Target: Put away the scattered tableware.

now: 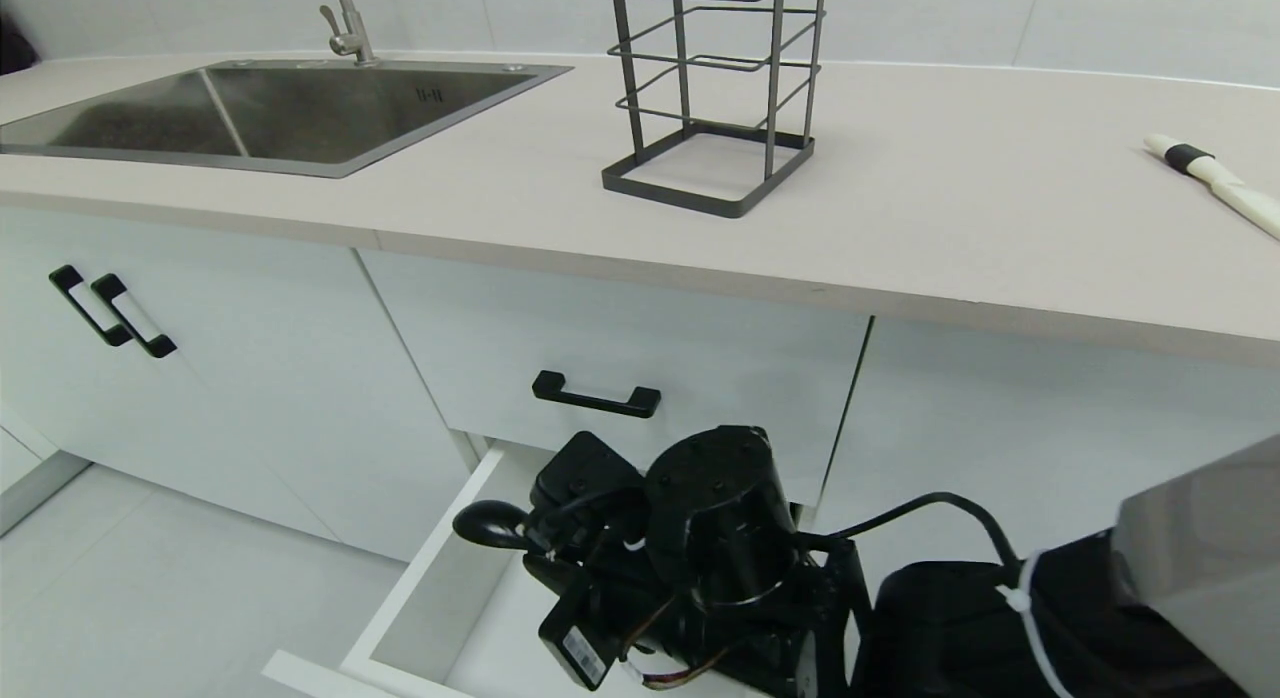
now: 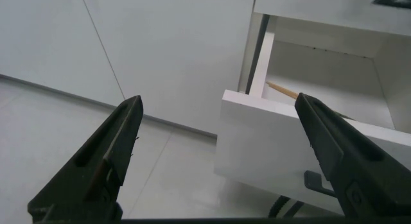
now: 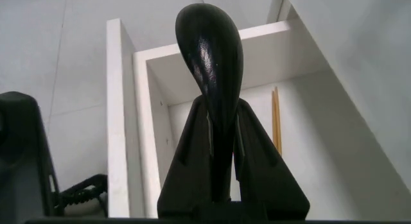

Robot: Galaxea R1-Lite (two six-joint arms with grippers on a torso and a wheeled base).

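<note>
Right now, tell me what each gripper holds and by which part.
The right gripper is shut on a black spoon, clamped on its handle just below the bowl. The left gripper is open and holds nothing.

Pale beige countertop (image 1: 950, 228): stainless steel sink (image 1: 300, 108) with chrome faucet (image 1: 345, 23); dark wire rack (image 1: 715, 98), upright; white utensil with black band (image 1: 1215, 178) near the right edge. Below: white cabinet fronts (image 1: 250, 398), black bar handles (image 1: 595, 396), open white drawer (image 1: 418, 568). Right gripper (image 1: 535, 543) above the drawer, clamping a glossy black spoon (image 1: 490, 523).
</note>
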